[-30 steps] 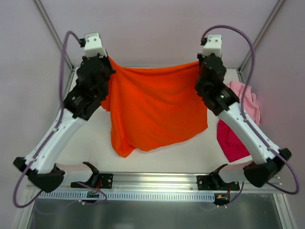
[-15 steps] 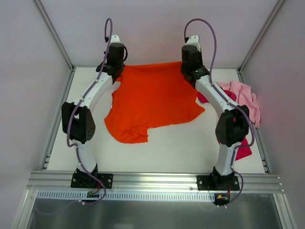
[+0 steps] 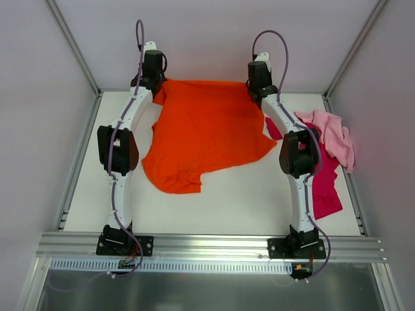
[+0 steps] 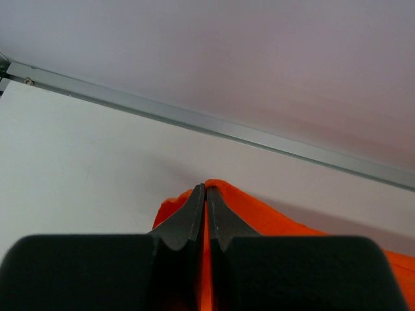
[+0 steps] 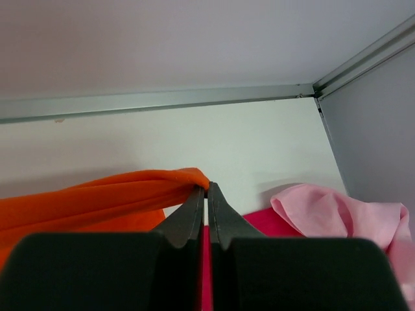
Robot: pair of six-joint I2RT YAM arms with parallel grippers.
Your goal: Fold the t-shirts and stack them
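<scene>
The orange t-shirt's top edge is held up above the table and its lower part lies on the table, with a sleeve bunched at the near left. My left gripper (image 3: 159, 85) is shut on its far left corner, and my right gripper (image 3: 252, 87) is shut on its far right corner. In the left wrist view the left gripper (image 4: 206, 188) pinches orange cloth (image 4: 272, 217) at its tips. The right gripper (image 5: 207, 186) grips the orange edge (image 5: 117, 194) at its tips. The pink t-shirt (image 3: 329, 133) and the magenta t-shirt (image 3: 324, 191) lie crumpled at the right.
Both arms stretch far over the white table (image 3: 246, 201) toward the back wall. An aluminium frame rail (image 4: 214, 126) runs along the table's back edge, and grey walls close in the sides. The magenta t-shirt (image 5: 262, 223) and the pink t-shirt (image 5: 337, 214) sit just right of the right gripper.
Both arms have reached farther toward the back wall, carrying the orange t-shirt's top edge with them. The shirt went from hanging raised to lying partly on the table, its top edge still held up.
</scene>
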